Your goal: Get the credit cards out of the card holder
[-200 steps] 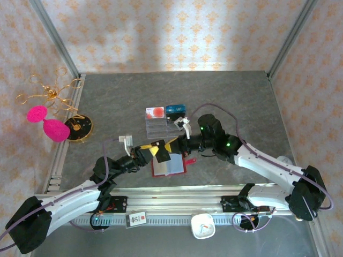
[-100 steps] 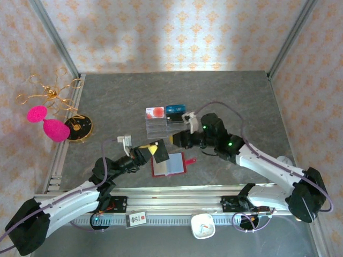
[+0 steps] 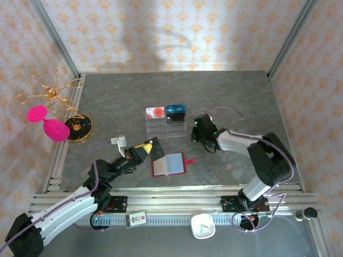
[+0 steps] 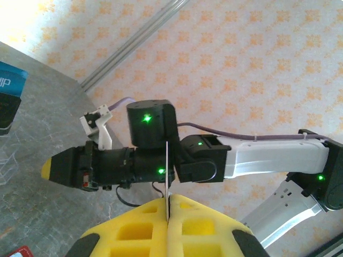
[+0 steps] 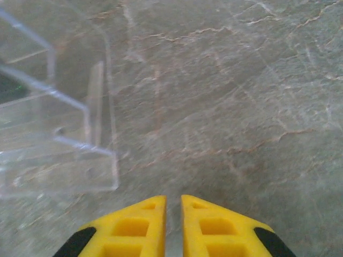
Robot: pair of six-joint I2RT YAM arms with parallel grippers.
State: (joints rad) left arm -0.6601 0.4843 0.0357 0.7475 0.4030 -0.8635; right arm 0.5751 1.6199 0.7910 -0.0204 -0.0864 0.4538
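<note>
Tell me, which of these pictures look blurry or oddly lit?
Top view: sharp, with a soft shadow on the back wall. Left wrist: the near yellow fingers are soft, the right arm crisp. Right wrist: the clear stand is hazy.

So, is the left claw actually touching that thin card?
Touching. The left wrist view shows the card edge-on, standing up from the left claw and pinched between its two yellow fingers, which are closed on it with no gap.
</note>
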